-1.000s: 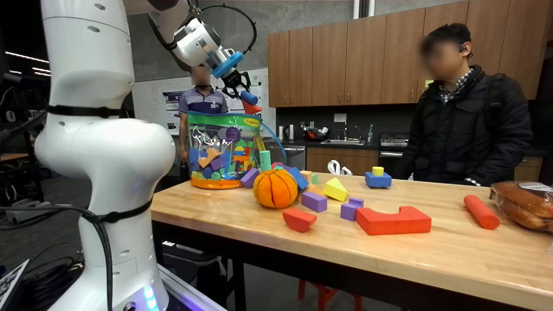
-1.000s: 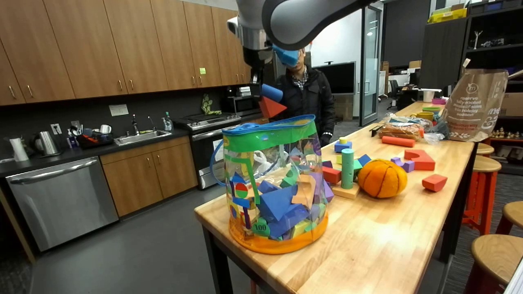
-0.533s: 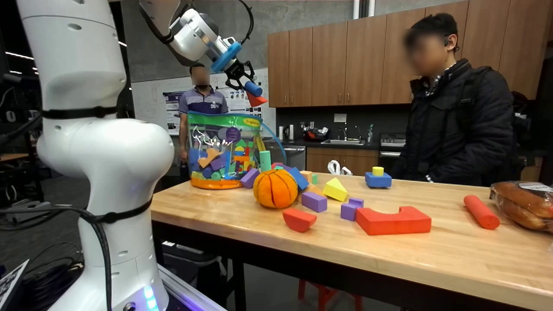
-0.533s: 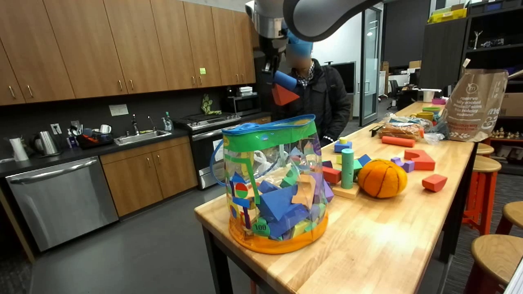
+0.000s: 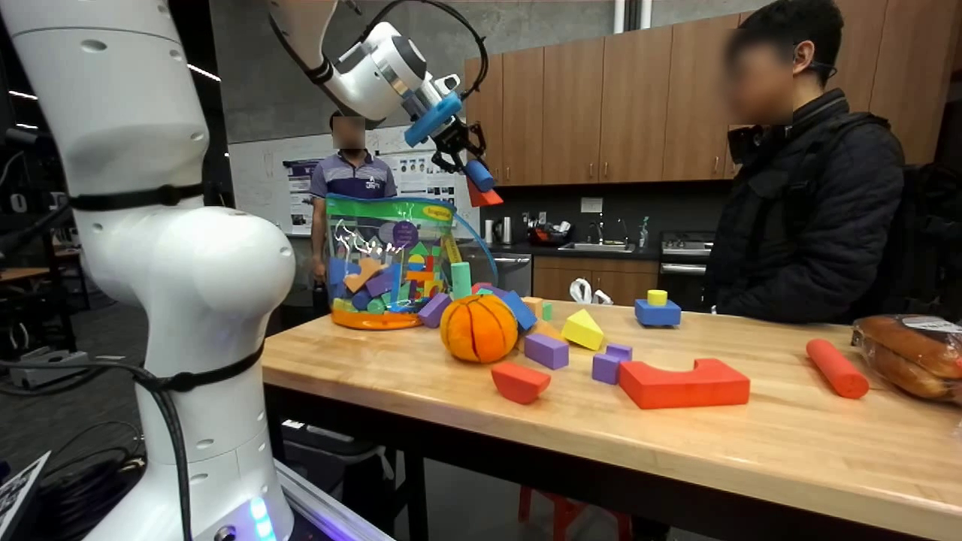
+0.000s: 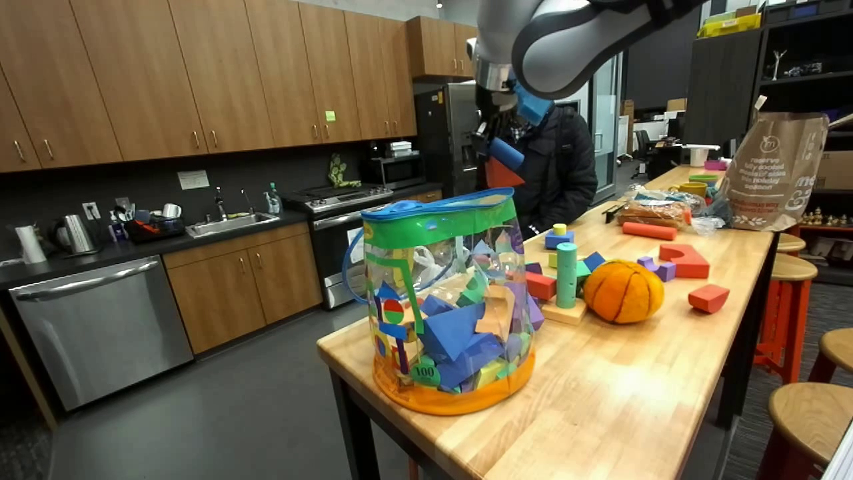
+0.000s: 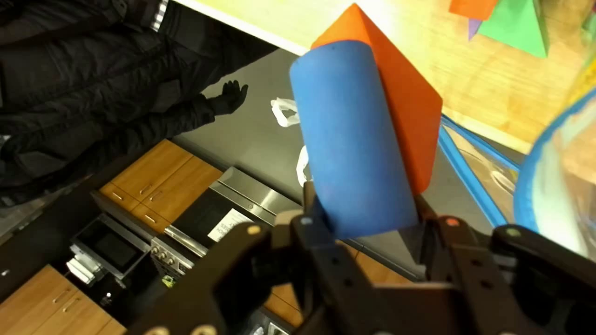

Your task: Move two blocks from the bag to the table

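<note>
The table (image 5: 797, 436) is your target; bag (image 6: 433, 230) stands upright near its end. Your gripper (image 7: 368, 211) is clamped on a red block (image 7: 412, 109) plus blue cylinder (image 7: 354, 135), held high, out past the bag. Lower slowly, release low; that cylinder may roll. Watch the kitchen-side edge (image 7: 242, 23), behind both in wrist view; bare wood (image 6: 586, 393) beside bag gives room.

Orange ball with dark seams (image 6: 624, 293). Brown paper sack with white lettering (image 6: 773, 173) — upright, near clear-wrapped bread (image 5: 911, 357). Round wooden-seated stools (image 6: 816, 410), several. Stainless-steel dishwasher (image 6: 110, 337) below a black countertop (image 6: 123, 251) bearing a steel kettle (image 6: 78, 235) and an inset metal sink (image 6: 233, 225). Black-and-steel range (image 6: 350, 217) beside a black microwave (image 6: 394, 172). Wood-grain wall cabinets (image 6: 200, 73) — above the countertop. Man in a black jacket (image 5: 812, 225); man in a striped polo shirt (image 5: 353, 180); both faces blurred.
</note>
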Motion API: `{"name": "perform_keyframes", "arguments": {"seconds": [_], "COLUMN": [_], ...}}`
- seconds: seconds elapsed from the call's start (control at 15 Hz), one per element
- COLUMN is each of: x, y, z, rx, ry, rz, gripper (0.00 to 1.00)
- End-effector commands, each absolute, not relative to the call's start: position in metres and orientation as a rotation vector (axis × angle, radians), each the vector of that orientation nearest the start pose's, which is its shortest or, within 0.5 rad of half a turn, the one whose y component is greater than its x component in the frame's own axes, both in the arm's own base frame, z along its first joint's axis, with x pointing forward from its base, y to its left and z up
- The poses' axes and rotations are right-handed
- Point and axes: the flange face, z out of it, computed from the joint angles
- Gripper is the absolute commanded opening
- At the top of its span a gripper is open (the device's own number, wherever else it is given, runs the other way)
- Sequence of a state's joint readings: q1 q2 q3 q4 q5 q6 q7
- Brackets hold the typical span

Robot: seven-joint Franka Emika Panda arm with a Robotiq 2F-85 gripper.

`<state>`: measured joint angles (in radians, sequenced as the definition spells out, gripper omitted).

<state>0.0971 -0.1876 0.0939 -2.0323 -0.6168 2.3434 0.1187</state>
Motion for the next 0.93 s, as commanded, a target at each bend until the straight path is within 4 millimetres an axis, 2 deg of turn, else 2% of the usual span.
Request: {"name": "perform_keyframes", "arguments": {"seconds": [0.0,0.13,0.27,0.33,0.4,0.6,0.87], "x": [0.524,0.525,0.525,0.525,0.531,0.529,0.529], "y": [0.039,0.007,-0.016,-0.023,-0.014,-0.025,-0.022], "z": [0.567,0.549,0.532,0.524,0.531,0.52,0.521], "rx": [-3.359,-3.333,-3.304,-3.288,-3.319,-3.307,-3.303], "ry": [-0.547,-0.52,-0.53,-0.541,-0.509,-0.519,-0.528], "rz": [-1.034,-1.009,-0.976,-0.958,-0.956,-0.937,-0.941], "gripper": [0.18,0.18,0.18,0.59,0.44,0.59,0.59]}}
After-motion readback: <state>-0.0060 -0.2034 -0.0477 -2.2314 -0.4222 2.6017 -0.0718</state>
